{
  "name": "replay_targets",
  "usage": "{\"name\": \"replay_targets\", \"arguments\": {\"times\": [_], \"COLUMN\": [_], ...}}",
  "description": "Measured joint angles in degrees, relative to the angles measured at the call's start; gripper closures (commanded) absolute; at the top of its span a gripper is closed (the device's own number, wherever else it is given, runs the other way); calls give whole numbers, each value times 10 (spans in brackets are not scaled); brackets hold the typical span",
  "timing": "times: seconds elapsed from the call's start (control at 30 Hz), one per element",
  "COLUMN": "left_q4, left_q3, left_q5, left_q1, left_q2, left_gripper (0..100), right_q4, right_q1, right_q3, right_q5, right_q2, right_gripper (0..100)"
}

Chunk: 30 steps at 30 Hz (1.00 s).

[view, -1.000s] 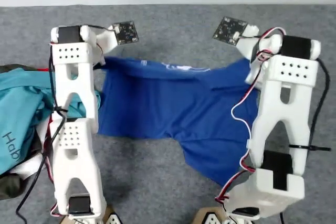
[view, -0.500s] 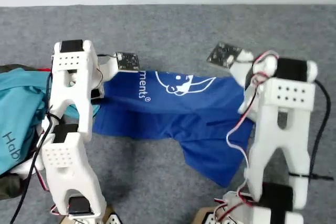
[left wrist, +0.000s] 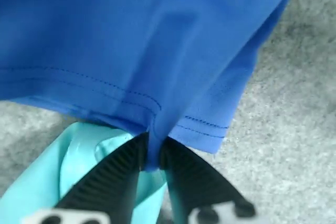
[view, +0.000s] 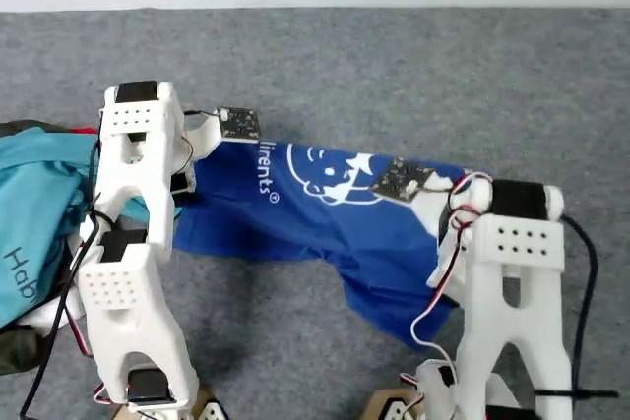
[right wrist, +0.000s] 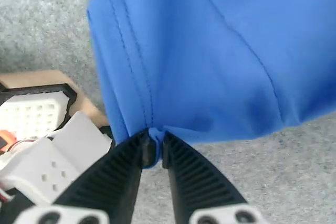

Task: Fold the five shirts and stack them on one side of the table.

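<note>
Grey table (view: 394,66); blue shirt (view: 325,228) clamped at its edges in left gripper (left wrist: 149,153) and right gripper (right wrist: 153,150)

blue shirt (view: 305,223): one end hidden under the right arm (view: 512,282)
teal shirt (view: 34,194): cut off at the picture's edge, partly behind the left arm (view: 128,253)
arm bases: cut off below

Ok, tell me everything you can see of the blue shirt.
The blue shirt is thin, smooth knit with stitched hems and a white print facing up. It lies rumpled and partly folded across the grey table. The left fingers pinch one hem, the right fingers another; a teal shirt sits beside its end.
</note>
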Motion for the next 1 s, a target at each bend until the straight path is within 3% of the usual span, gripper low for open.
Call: {"name": "replay_targets", "arguments": {"times": [0.1, 0.17, 0.43, 0.57, 0.67, 0.87, 1.0], "left_q4": [0, 0, 0, -1, -63, -156, -160], "left_q3": [2, 2, 83, 93, 97, 98, 98], "left_q5": [2, 16, 30, 44, 124, 355, 430], "left_q1": [0, 0, 0, 1, 11, 42, 72], "left_q2": [0, -7, -166, -229, -231, -162, -88], "left_gripper": [877, 858, 855, 982, 994, 995, 995], "right_q4": [0, 0, -1, -66, -169, -366, -453], "right_q1": [0, 1, 1, 1, 0, 2, 2], "right_q3": [0, 0, -29, -52, -53, -53, -79], "right_q5": [0, 0, 1, 1, 1, -24, -88], "right_q2": [-11, -19, -81, -78, -30, 135, 263], "right_gripper": [757, 728, 735, 878, 995, 990, 989]}}
